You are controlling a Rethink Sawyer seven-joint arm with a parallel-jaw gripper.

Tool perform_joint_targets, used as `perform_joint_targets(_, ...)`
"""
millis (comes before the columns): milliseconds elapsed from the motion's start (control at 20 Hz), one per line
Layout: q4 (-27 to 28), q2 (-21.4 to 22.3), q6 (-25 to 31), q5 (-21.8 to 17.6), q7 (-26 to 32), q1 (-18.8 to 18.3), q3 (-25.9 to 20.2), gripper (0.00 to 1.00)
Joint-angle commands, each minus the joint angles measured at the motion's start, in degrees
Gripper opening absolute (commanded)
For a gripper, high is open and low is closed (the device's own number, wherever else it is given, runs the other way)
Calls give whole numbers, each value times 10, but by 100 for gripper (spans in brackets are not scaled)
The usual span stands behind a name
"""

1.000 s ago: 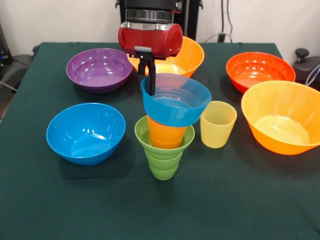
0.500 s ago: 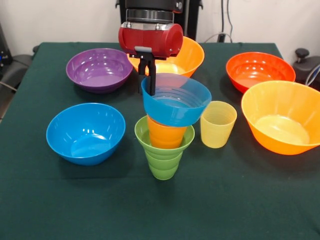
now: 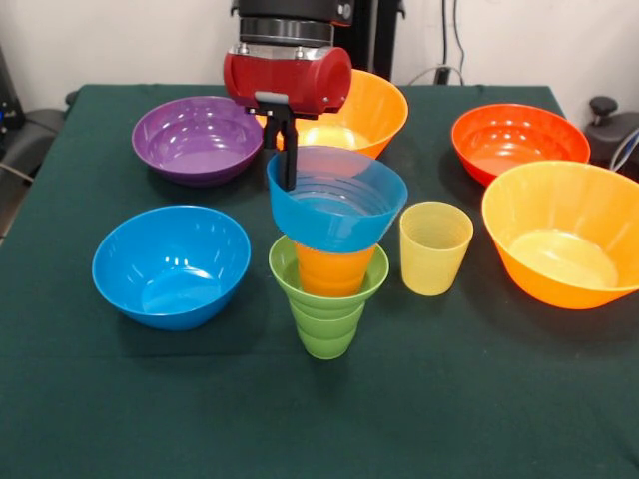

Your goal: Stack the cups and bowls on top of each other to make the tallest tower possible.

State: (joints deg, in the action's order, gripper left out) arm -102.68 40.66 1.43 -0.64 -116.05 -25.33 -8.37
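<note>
The tower stands at the table's middle. Its base is the green ribbed cup (image 3: 324,321), whose top flares into a wide green rim (image 3: 283,267); I cannot tell whether that rim is the small green bowl. The orange cup (image 3: 334,271) sits inside it. My gripper (image 3: 285,165) is shut on the far left rim of the small translucent blue bowl (image 3: 339,208) and holds it slightly tilted on or just above the orange cup; I cannot tell if they touch. The pale yellow cup (image 3: 434,249) stands just to the right.
The medium blue bowl (image 3: 170,267) sits at the left and the purple bowl (image 3: 198,140) behind it. One big orange bowl (image 3: 377,112) is behind the gripper and another (image 3: 564,238) at the right. The red-orange bowl (image 3: 517,142) is at the back right.
My gripper has moved a little to the left with the small blue bowl, so the bowl now sits more squarely over the orange cup. Nothing else has moved.
</note>
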Motion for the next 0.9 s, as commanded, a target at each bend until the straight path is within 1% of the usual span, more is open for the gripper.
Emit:
perform_joint_targets(50, 1, -32, -4, -47, -25, -26, -48, 0)
perform_joint_targets(450, 3, -36, -10, -38, -40, -7, -34, 0)
perform_joint_targets(900, 4, -38, -12, -31, -48, 3, -27, 0)
